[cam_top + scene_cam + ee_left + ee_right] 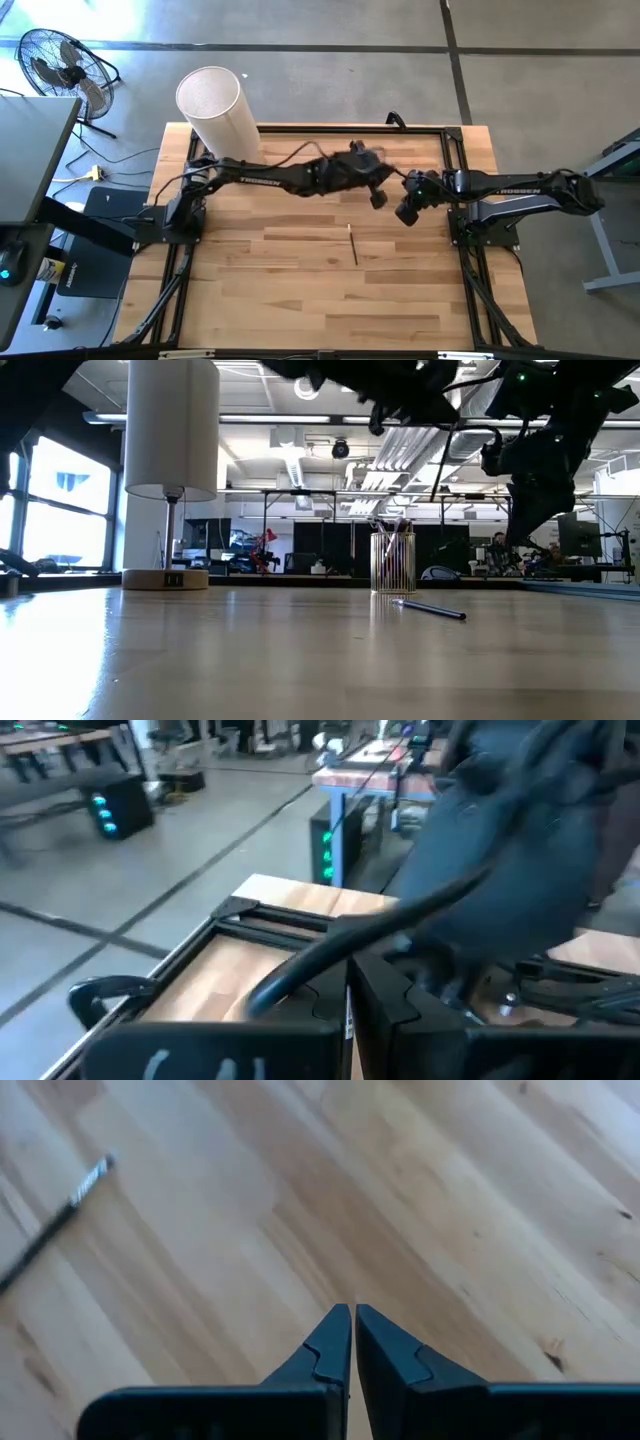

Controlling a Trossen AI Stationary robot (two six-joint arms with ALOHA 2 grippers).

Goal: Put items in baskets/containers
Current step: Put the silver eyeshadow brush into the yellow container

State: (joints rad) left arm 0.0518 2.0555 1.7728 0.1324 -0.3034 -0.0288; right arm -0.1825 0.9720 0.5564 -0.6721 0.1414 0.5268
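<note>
- My right end effector [352,1312] hangs above bare worktop [480,1210], fingers nearly touching, holding nothing.
- My left end effector [378,198] is raised near the right one, fingers together, empty.
- One brush [353,244] lies flat mid-worktop.
- The cup [393,563] stands behind it with brushes upright inside.
</note>
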